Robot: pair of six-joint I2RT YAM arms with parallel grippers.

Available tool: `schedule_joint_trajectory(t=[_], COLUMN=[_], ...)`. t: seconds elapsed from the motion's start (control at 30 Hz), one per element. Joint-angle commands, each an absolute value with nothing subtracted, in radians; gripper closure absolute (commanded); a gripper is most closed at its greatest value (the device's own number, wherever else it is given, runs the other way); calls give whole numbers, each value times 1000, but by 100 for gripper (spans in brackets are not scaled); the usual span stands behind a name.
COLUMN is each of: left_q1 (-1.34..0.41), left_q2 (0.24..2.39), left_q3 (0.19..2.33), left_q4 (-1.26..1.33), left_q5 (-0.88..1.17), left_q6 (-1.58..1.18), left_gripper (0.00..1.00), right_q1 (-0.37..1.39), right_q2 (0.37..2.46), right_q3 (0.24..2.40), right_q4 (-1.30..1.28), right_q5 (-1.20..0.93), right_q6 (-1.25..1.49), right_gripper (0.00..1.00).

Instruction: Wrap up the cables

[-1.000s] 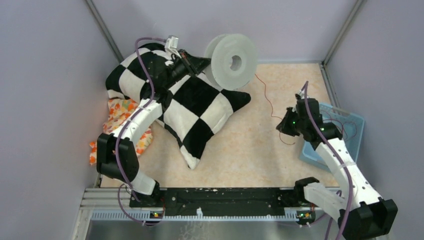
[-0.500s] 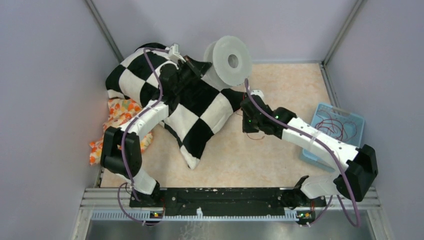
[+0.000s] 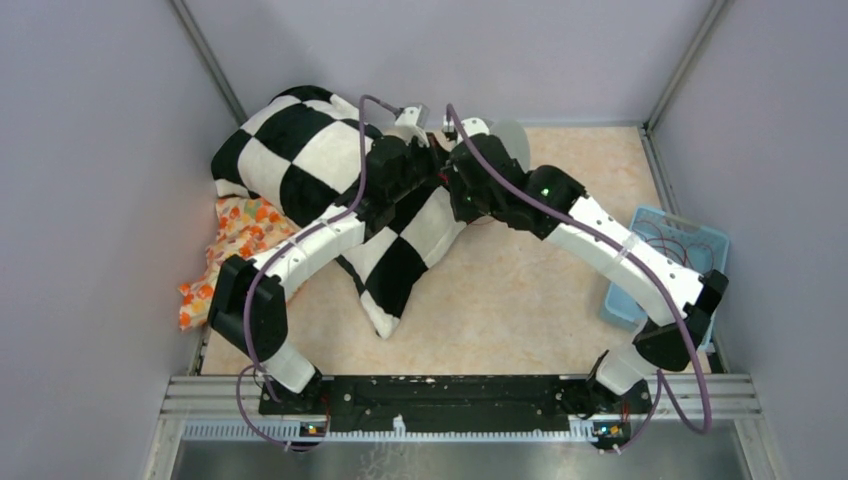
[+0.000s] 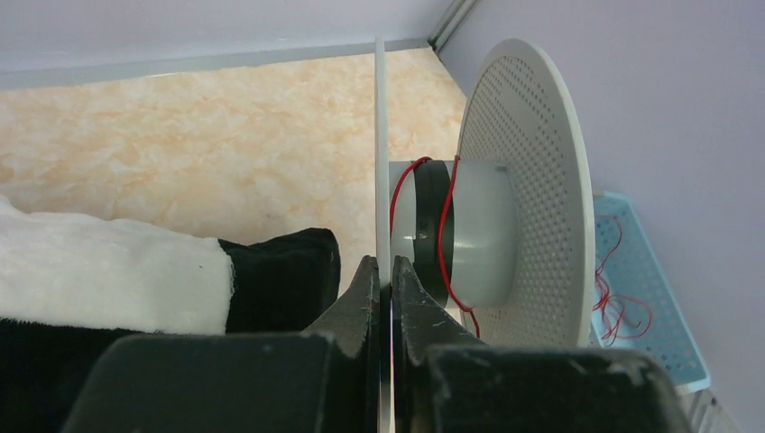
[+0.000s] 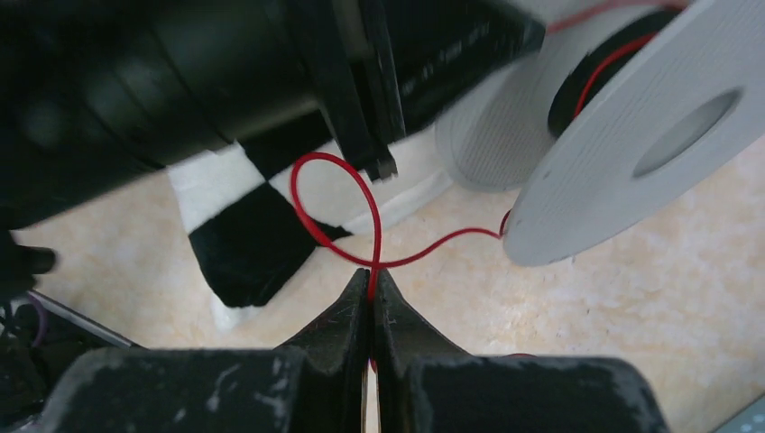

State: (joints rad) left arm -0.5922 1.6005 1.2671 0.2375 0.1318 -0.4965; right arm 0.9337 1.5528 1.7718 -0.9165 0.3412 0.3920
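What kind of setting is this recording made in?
Probably a lab test booth, not a home: plain walls with metal corner posts, two arms bolted to a rail, and staged props like a checkered pillow and blue basket.

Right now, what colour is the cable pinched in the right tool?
Red; the cable in the right tool shows best in the right wrist view.
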Motion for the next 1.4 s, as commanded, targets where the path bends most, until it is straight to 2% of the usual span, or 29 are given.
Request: schedule_joint_trajectory(t=[0.0, 0.27, 0.43, 0.67, 0.93, 1.13, 1.27, 1.37], left_q1=[-609, -609, -609, -602, -555, -467, -441, -435], left_q2=[1605, 1598, 1559, 1500, 1497, 1464, 1455, 1462], left_q3=[1329, 1274, 1243, 1245, 1308, 1284, 1268, 1257], left_q4=[291, 251, 222, 175, 102, 154, 229, 310], left_q5=[190, 443, 547, 620, 837, 810, 814, 823], left_q6=[-406, -283, -220, -153, -112, -197, -286, -383], left_gripper=[100, 100, 100, 100, 100, 100, 100, 100], right_q1=[926, 724, 648, 564, 473, 417, 409, 410], right_q2=[1569, 1557, 1559, 1481, 1381, 1305, 1261, 1241], right_q3=[1938, 2013, 1990, 1807, 1596, 1474, 1404, 1340], right_q4=[-979, -1008, -1043, -1008, -951, -930, -901, -831], right_q5=[373, 245, 253, 285, 242, 199, 121, -53], right_q6=[272, 195, 146, 151, 176, 178, 200, 256], right_gripper=[100, 100, 100, 100, 100, 100, 100, 100])
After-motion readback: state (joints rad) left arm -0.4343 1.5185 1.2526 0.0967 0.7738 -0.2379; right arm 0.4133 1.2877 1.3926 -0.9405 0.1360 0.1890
